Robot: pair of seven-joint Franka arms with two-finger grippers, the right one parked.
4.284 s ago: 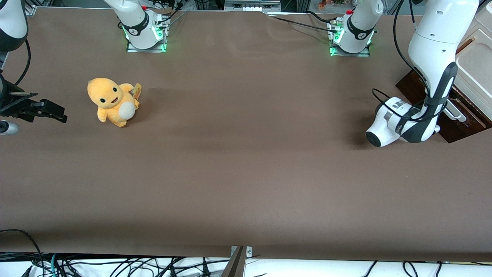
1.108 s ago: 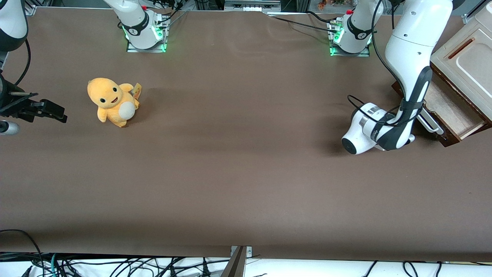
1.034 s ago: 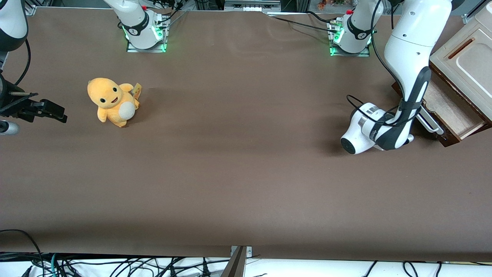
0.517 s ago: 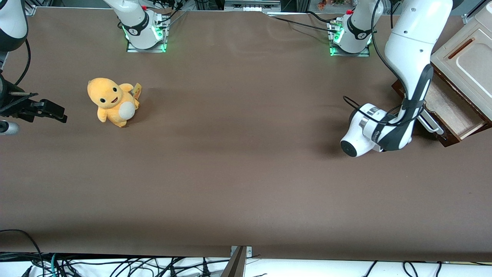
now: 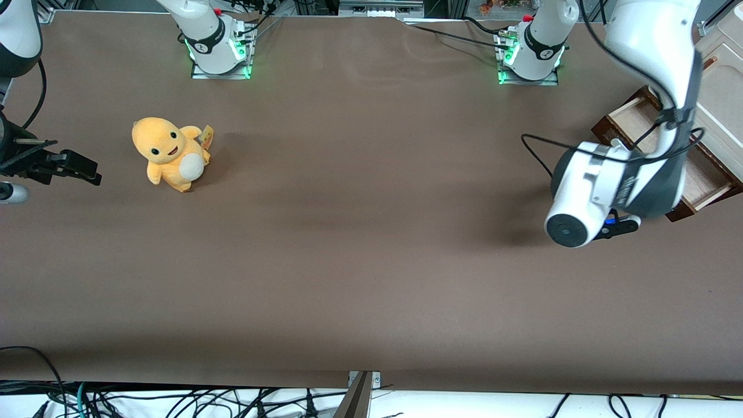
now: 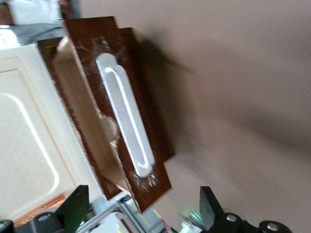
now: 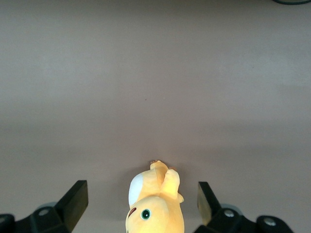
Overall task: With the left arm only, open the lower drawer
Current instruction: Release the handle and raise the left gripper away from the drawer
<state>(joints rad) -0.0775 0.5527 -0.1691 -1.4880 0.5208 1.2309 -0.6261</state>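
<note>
Drawer work looks nearly done: the lower drawer (image 5: 696,174) stands pulled out from the cream cabinet (image 5: 720,87) at the working arm's end of the bench (image 5: 371,261), its pale wood interior showing no contents where it is visible. We judge it rigid and sliding on runners; the silvery bar handle (image 6: 127,121) is the place to hold. Our gripper (image 6: 141,213) hangs just clear of the handle, jaws spread, holding nothing. An orange plush toy (image 5: 169,152) sits toward the parked arm's end.

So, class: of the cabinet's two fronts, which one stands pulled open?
The dark brown wood lower drawer with white bar handle; the cream panel stays flush. The tool hangs open before it.
</note>
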